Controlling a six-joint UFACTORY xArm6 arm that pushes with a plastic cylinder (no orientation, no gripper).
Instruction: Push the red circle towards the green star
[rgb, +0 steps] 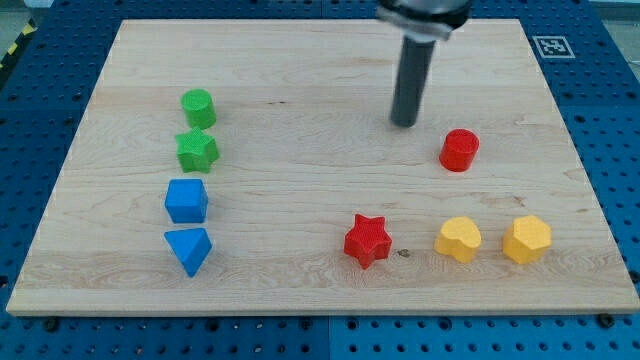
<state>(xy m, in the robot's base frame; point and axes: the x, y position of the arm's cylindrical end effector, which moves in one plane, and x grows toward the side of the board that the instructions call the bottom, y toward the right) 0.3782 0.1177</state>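
The red circle (460, 150) sits on the wooden board at the view's right of centre. The green star (197, 151) lies far off at the view's left, just below a green circle (198, 107). My tip (405, 124) rests on the board just up and to the left of the red circle, a short gap apart from it, on the side facing the green star.
A blue cube (187, 200) and a blue triangle (189, 249) lie below the green star. A red star (367, 240) sits at the bottom centre. A yellow heart (458, 240) and a yellow hexagon (527, 239) sit at the bottom right. The board (300, 60) rests on a blue perforated table.
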